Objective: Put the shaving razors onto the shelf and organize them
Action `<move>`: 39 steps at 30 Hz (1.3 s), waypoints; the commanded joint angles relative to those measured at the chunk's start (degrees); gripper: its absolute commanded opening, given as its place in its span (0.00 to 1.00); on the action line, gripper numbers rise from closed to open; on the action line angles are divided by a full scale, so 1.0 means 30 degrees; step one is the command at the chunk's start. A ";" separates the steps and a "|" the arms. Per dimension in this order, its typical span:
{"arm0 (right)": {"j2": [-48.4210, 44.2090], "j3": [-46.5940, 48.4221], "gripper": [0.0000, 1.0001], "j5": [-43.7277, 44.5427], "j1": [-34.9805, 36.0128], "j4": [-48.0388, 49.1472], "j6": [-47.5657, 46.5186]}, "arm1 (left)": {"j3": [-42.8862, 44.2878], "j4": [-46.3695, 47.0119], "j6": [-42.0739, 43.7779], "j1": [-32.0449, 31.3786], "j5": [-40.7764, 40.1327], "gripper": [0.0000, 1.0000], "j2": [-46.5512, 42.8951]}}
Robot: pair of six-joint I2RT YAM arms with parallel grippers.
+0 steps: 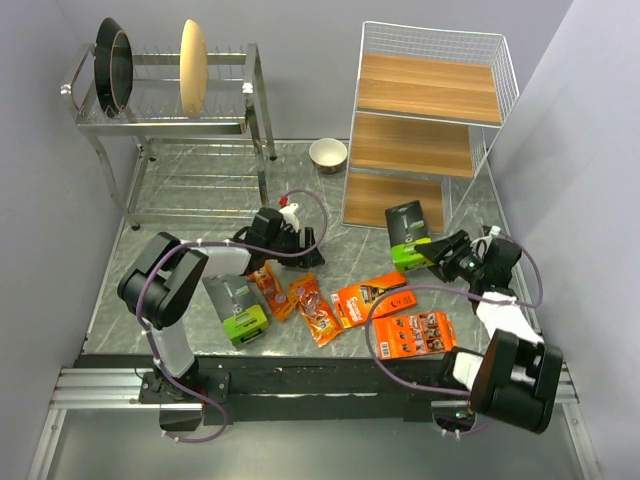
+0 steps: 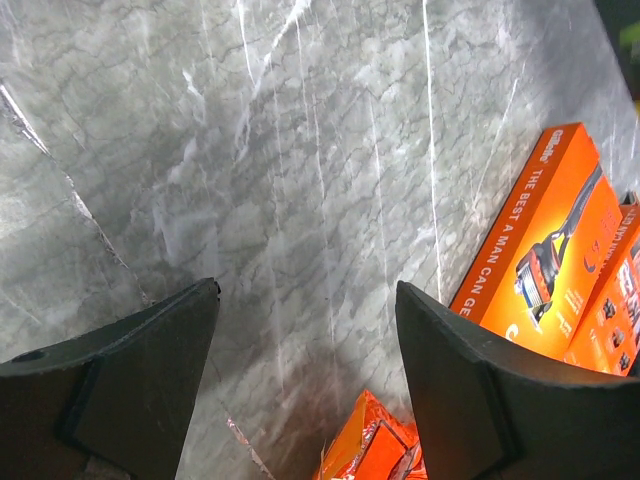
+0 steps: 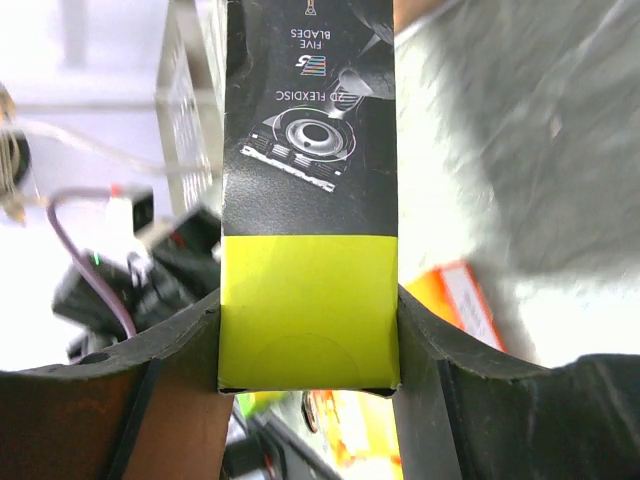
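Right hand clamps grey box by its lime-green end, likely for transfer to shelf; left hand stands wide, empty.

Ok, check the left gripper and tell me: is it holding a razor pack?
No, the left gripper stands open over the table, with nothing between its jaws.
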 commanded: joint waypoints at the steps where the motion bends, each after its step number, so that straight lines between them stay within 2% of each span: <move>1: 0.1704 0.1161 0.22 0.0838 -0.0339 0.4519 0.2228 | -0.1133 -0.4767 0.0593 -0.0242 -0.0874 0.79 0.0800; 7: 0.5894 0.1073 0.22 0.3010 -0.0340 0.8062 0.5014 | -0.0898 -0.4504 0.0154 -0.0271 -0.0581 0.79 0.0830; 12: 0.9466 0.3591 0.35 0.2718 -0.0340 0.7301 0.4805 | -0.1103 -0.4182 -0.0314 -0.0359 -0.0435 0.80 0.0888; 13: 0.9852 0.3826 0.39 0.2514 -0.0339 0.7564 0.5099 | -0.1133 -0.4036 -0.0373 -0.0359 -0.0521 0.80 0.0859; 15: 1.0468 0.4471 0.59 0.2221 -0.0339 0.7978 0.5540 | -0.1075 -0.4005 -0.0432 -0.0505 -0.0551 0.80 0.0743; 16: 1.0413 0.4618 0.70 0.2161 -0.0310 0.7745 0.5339 | -0.1045 -0.4034 -0.0432 -0.0564 -0.0581 0.80 0.0684; 17: 1.0209 0.4764 0.87 0.2364 -0.0281 0.6583 0.4960 | -0.0929 -0.4064 -0.0432 -0.0594 -0.0639 0.81 0.0625; 20: 0.9155 0.4417 1.00 0.2425 -0.0310 0.3538 0.3085 | -0.0811 -0.4035 -0.0403 -0.0711 -0.0464 0.82 0.0216; 22: 0.7664 0.3919 1.00 0.2483 -0.0339 0.2416 0.1854 | -0.0752 -0.4006 -0.0374 -0.0828 -0.0551 0.84 -0.0048; 28: 0.3267 0.3649 1.00 0.3680 -0.0310 -0.3960 -0.3357 | -0.0285 -0.3771 0.0182 -0.0887 -0.1019 0.86 -0.0752; 31: 0.2942 0.4673 1.00 0.5291 -0.0368 -0.6485 -0.5908 | 0.0009 -0.3625 0.0388 -0.0887 -0.1137 0.87 -0.0869; 36: 0.3992 0.5116 1.00 0.6086 -0.0486 -0.6232 -0.7027 | 0.0010 -0.3010 0.0271 -0.0916 -0.1196 0.88 -0.1104; 39: 0.4759 0.6434 0.92 0.6177 -0.0515 -0.7607 -0.7960 | 0.0156 -0.3213 0.0592 -0.0916 -0.1225 0.88 -0.1250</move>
